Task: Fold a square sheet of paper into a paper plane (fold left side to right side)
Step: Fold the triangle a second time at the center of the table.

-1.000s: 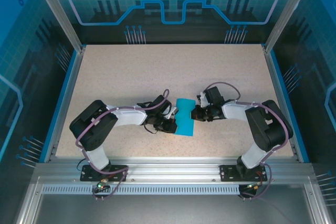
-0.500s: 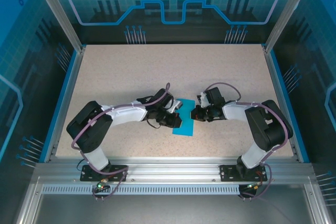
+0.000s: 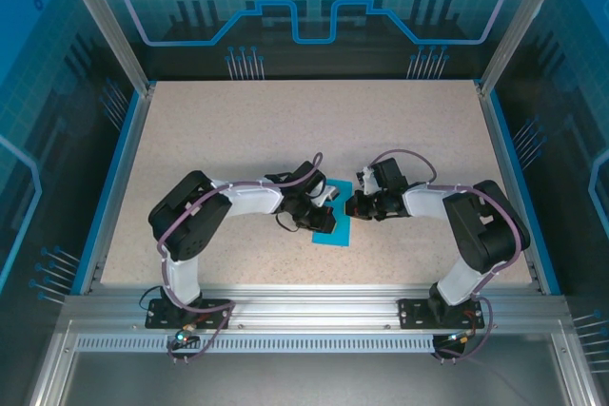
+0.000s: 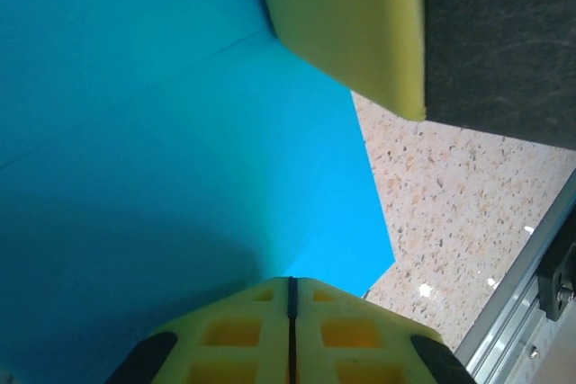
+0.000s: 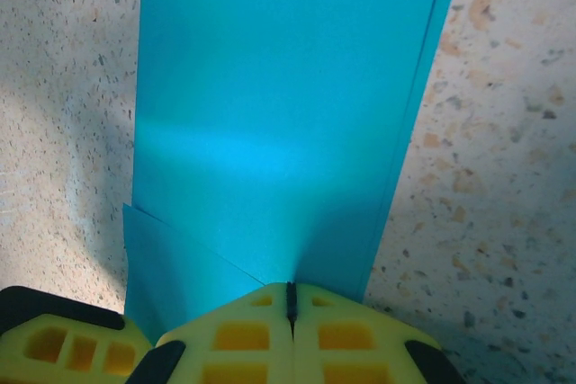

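1. Paper point(image 3: 335, 237), teal and already folded into a narrow layered strip, lies flat on the table point(image 3: 238, 130), a little toward 6 o'clock from the table's middle. In the top view its long axis runs from 12 to 6.
2. The left gripper point(image 3: 322, 218) reaches over the strip from its 9 o'clock side. Its jaws are pressed together and the tips rest on the paper's upper face. Whether a layer is nipped between them cannot be told.
3. The right gripper point(image 3: 353, 204) meets the strip from 3 o'clock. Its jaws are likewise closed, with the tip down at the paper's edge.
4. Both arms are about equally near, one on each long side. A left-to-right fold would probably swing across that 12-to-6 axis toward 3 o'clock, so the left gripper looks placed to carry it while the right pins.
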Robot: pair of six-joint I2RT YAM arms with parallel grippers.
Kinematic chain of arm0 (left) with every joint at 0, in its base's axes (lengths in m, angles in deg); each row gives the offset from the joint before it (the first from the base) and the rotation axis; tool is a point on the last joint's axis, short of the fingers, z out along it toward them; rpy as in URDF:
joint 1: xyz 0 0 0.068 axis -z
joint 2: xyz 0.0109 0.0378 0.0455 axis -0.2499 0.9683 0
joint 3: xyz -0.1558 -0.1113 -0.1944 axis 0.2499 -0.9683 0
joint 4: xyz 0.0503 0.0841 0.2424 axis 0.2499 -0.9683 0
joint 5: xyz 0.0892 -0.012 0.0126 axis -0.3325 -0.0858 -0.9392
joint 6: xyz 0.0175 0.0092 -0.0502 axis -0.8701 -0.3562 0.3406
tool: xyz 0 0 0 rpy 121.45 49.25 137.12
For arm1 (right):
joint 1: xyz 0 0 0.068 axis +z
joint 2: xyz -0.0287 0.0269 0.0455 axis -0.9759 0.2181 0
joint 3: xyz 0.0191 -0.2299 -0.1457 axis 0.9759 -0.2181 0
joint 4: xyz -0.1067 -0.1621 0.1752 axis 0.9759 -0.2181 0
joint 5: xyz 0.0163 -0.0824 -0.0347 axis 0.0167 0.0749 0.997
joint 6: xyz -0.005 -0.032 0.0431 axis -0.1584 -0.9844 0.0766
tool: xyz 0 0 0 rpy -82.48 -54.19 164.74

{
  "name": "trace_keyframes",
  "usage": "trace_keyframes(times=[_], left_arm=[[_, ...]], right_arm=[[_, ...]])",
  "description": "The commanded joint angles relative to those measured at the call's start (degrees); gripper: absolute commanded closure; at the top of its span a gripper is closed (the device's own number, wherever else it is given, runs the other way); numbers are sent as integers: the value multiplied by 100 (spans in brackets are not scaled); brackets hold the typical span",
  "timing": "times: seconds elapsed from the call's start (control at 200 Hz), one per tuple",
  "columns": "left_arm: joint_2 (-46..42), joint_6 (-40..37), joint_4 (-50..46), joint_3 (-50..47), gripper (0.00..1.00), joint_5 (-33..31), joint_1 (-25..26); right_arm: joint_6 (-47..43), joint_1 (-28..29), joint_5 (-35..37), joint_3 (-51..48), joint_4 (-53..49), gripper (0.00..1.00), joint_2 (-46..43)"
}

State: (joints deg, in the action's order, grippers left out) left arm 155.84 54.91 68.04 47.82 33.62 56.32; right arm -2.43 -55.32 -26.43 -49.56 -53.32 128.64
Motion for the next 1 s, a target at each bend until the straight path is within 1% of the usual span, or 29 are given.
trace_keyframes(times=[0.0, 0.375, 0.88, 0.995], left_arm=[[33, -104, -139, 1, 91, -126, 34], [-140, 60, -133, -536, 91, -244, -45], [-950, 333, 1, -1547, 90, -341, -98], [-1122, 355, 10, -1704, 90, -363, -204]], right_arm=[[-10, -11, 216, -135, -323, 100, 209], [-71, -11, 268, -66, -497, 100, 229], [-149, -11, 260, 57, -574, 100, 345], [-142, -11, 212, 104, -559, 100, 286]])
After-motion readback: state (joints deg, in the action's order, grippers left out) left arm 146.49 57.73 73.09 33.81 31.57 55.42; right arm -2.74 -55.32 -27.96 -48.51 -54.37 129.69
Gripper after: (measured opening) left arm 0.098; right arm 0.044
